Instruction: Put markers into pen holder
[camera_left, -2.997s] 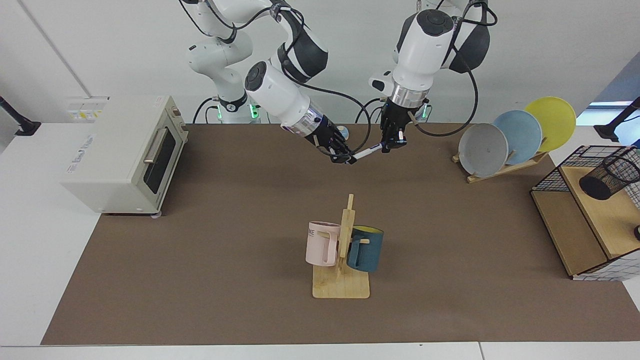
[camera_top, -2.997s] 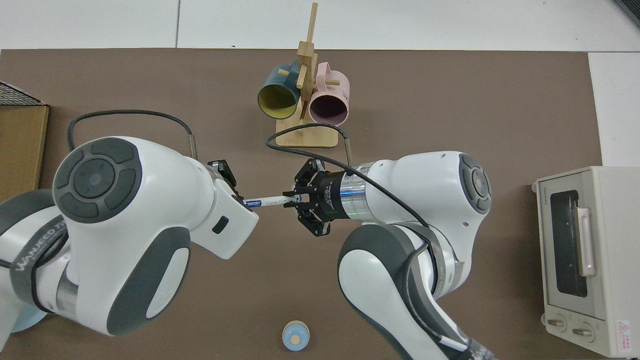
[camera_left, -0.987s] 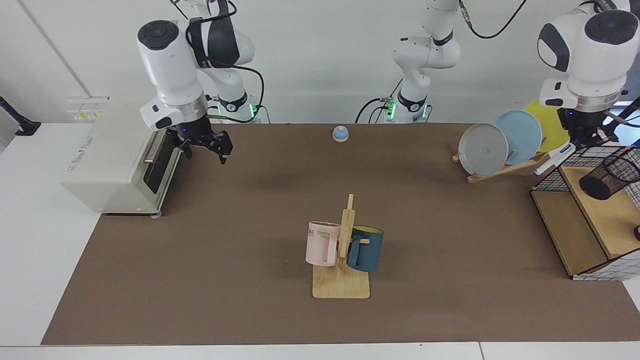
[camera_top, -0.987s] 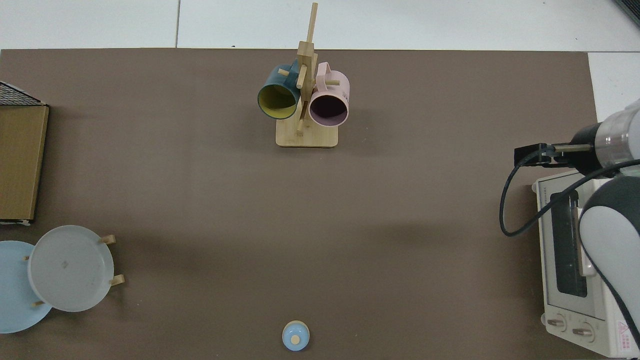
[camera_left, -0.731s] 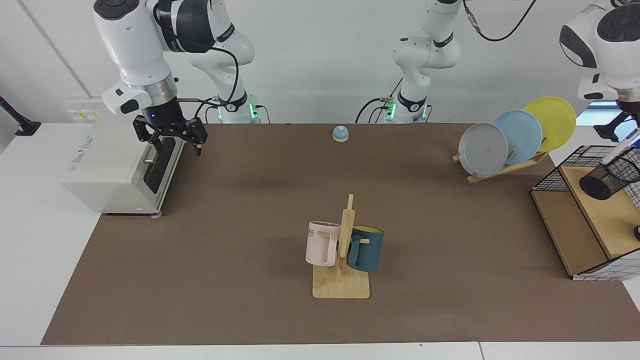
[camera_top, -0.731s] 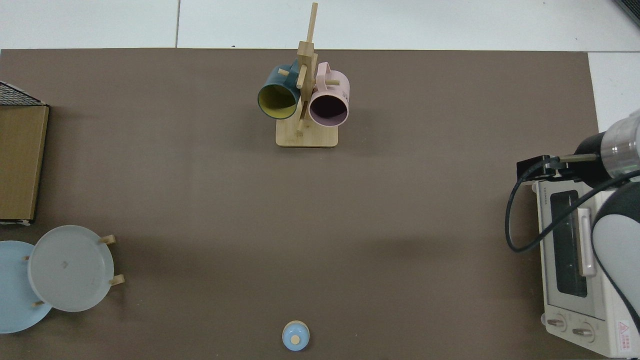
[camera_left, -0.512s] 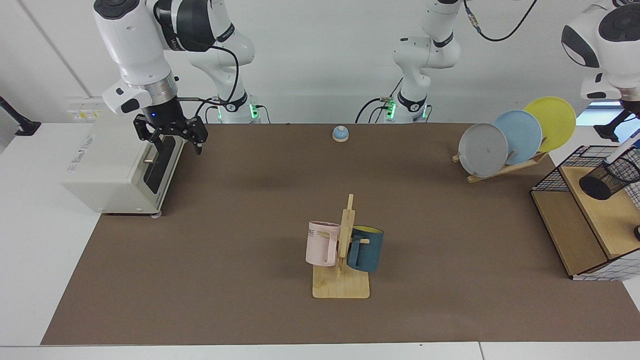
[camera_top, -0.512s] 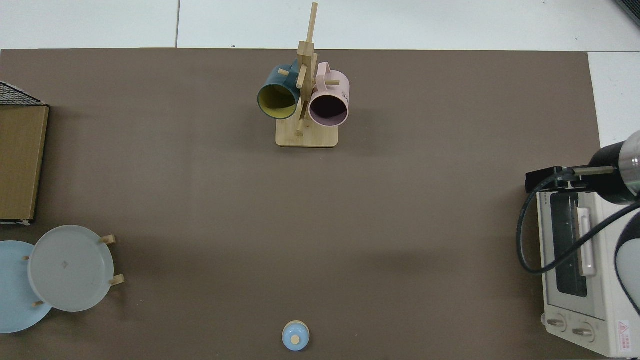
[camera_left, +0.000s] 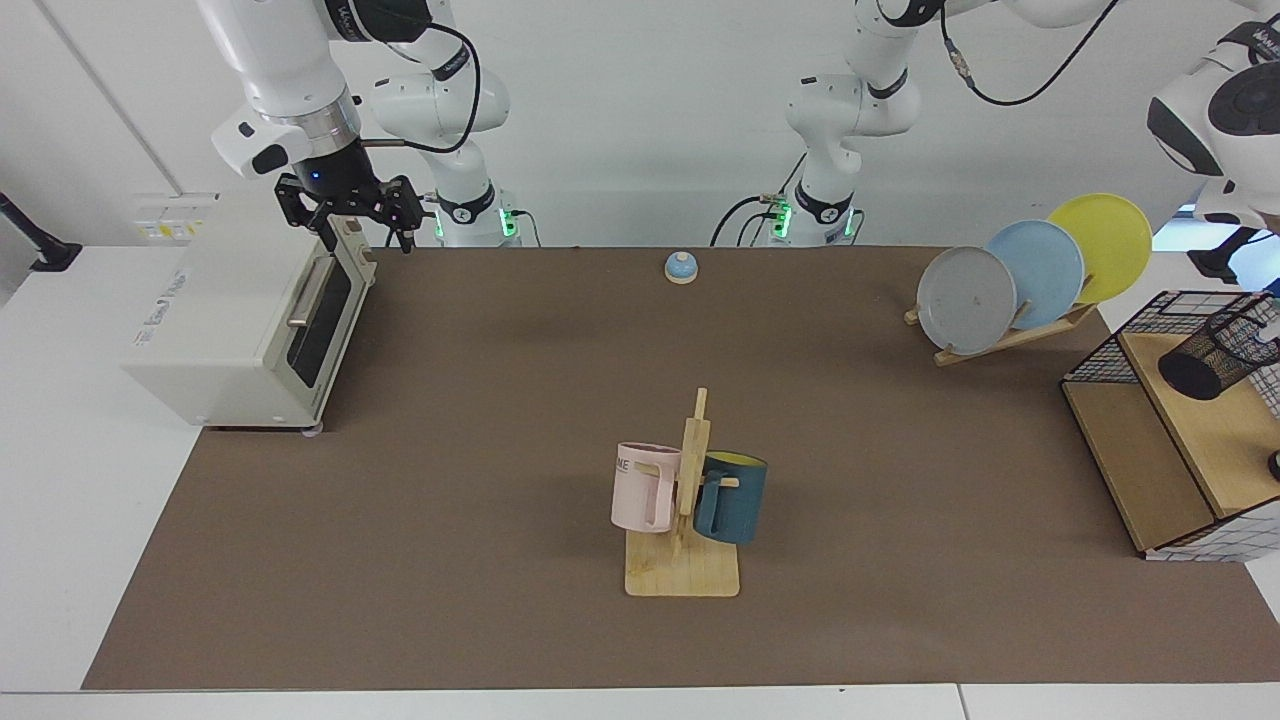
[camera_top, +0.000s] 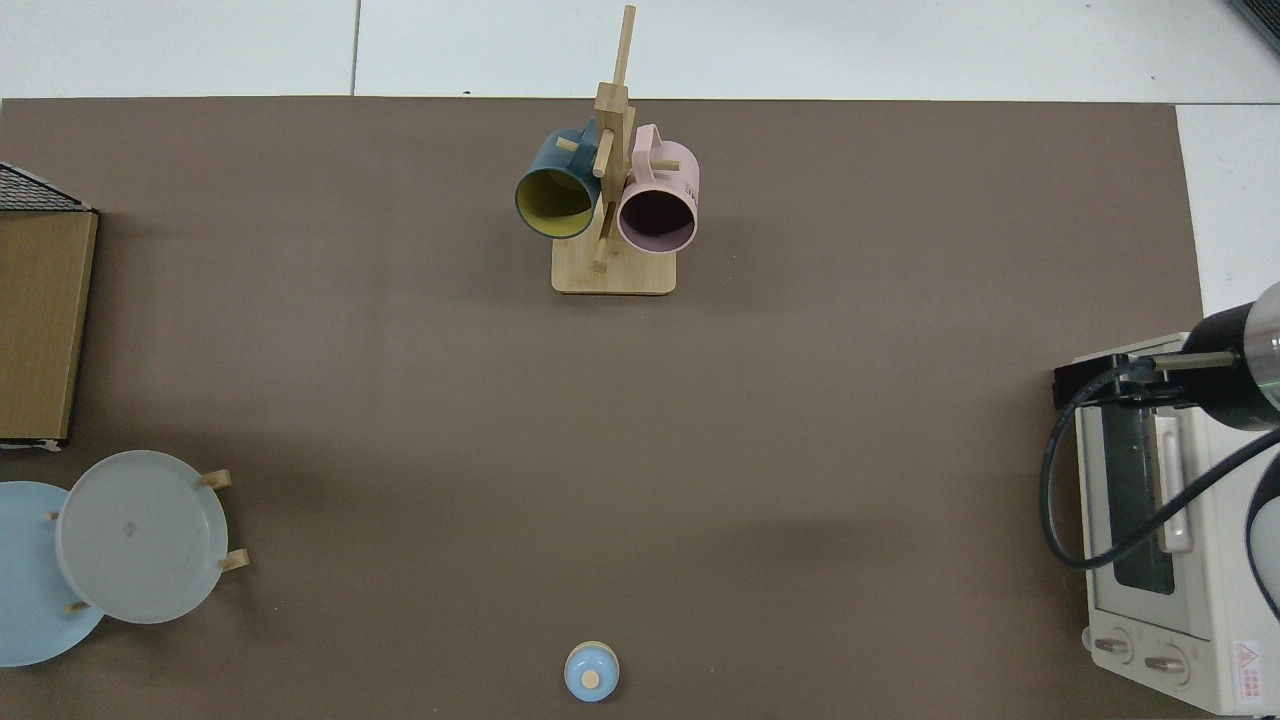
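Markers, well, I cannot make out even one from either view, so its lie and long axis go untold, and whether it sits in the pen holder (camera_left: 1222, 350) I cannot tell. Widest thing down there is the brown mat (camera_left: 500, 450), then one toaster oven (camera_left: 240, 320) at the facing view's left end. My right gripper (camera_left: 355, 228) hangs just above its top rear corner, jaws spread and pinching nothing, that arm waiting. My left arm (camera_left: 1225, 110) is up at the facing view's right edge, and its gripper runs out past the frame. Below it stands one wire basket frame (camera_left: 1110, 350) around a wooden shelf (camera_left: 1200, 430), and the one pen holder rests on that shelf, its long axis slanting in this view, mouth toward the upper right, base toward the lower left. Just beside the frame is a wooden rack (camera_left: 1010, 338) with three plates on edge: grey plate (camera_left: 965, 300), blue plate (camera_left: 1040, 265), yellow plate (camera_left: 1110, 235). Mid-mat, well apart from all that, a mug tree (camera_left: 690, 500) carries two mugs, a pink mug (camera_left: 640, 500) and a dark blue mug (camera_left: 732, 500). Smallest, one blue bell (camera_left: 681, 267) sits near the far edge between my bases.
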